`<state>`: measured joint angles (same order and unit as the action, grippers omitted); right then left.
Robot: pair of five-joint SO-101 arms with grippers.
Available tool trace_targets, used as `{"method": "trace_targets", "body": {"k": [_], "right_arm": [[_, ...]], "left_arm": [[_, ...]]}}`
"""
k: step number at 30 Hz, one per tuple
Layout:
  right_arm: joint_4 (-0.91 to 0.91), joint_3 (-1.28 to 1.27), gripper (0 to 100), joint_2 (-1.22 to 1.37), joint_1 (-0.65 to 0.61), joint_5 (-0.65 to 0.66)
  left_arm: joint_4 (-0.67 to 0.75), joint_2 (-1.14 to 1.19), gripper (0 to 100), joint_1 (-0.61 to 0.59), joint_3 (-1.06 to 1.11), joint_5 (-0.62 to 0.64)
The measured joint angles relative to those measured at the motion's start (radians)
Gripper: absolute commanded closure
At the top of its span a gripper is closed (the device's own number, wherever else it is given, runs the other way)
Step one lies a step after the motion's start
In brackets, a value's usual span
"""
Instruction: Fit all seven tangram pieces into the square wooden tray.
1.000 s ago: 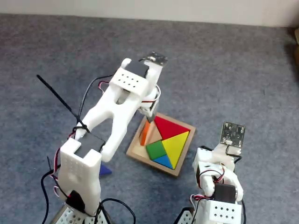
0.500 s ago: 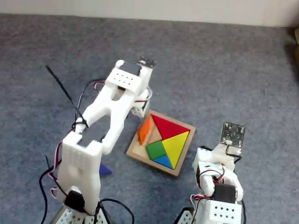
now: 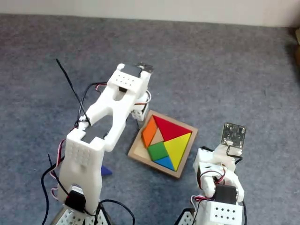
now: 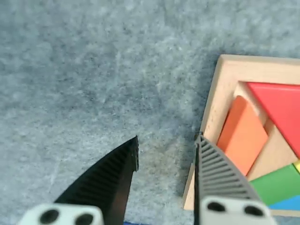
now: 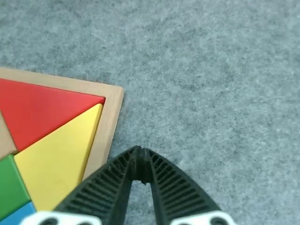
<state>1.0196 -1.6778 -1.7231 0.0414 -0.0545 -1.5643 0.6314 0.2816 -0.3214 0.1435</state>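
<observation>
The left gripper hangs released and empty, its jaws about half open over the grey counter. One finger is over the carpet-like surface and the other over the rim of the square wooden tray. In the high view the tray lies at about 4 o'clock from that arm's wrist. The white forearm runs from the wrist toward 7 o'clock and hides the counter at the tray's 9 o'clock side. Inside the tray, the orange piece lies at 10 o'clock, just inside the rim. The red triangle is at 1 o'clock, the yellow triangle at 3 o'clock, the green square at 7 o'clock and the light blue triangle at 6 o'clock. A small patch of bare wood shows between the orange, red and green pieces. A dark blue piece lies on the counter at 8 o'clock from the tray, partly hidden by the left arm's base. The right gripper is clenched on nothing, over the counter just beside the tray's rim next to the yellow triangle. A black cable tie juts from the left arm.
</observation>
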Motion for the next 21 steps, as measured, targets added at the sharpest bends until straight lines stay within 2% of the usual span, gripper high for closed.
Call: {"method": "trace_targets", "body": {"k": [12, 18, 21], "right_arm": [[0.0, 0.0, 99.5, 0.0, 0.0, 0.0], [0.0, 0.0, 99.5, 0.0, 0.0, 0.0], [0.0, 0.0, 99.5, 0.0, 0.0, 0.0]], "left_arm": [[-0.074, -0.144, 80, 0.043, -0.025, -0.005], [-0.064, -0.15, 80, 0.095, 0.103, -0.005], [0.009, -0.15, 80, 0.103, 0.184, -0.005]]}}
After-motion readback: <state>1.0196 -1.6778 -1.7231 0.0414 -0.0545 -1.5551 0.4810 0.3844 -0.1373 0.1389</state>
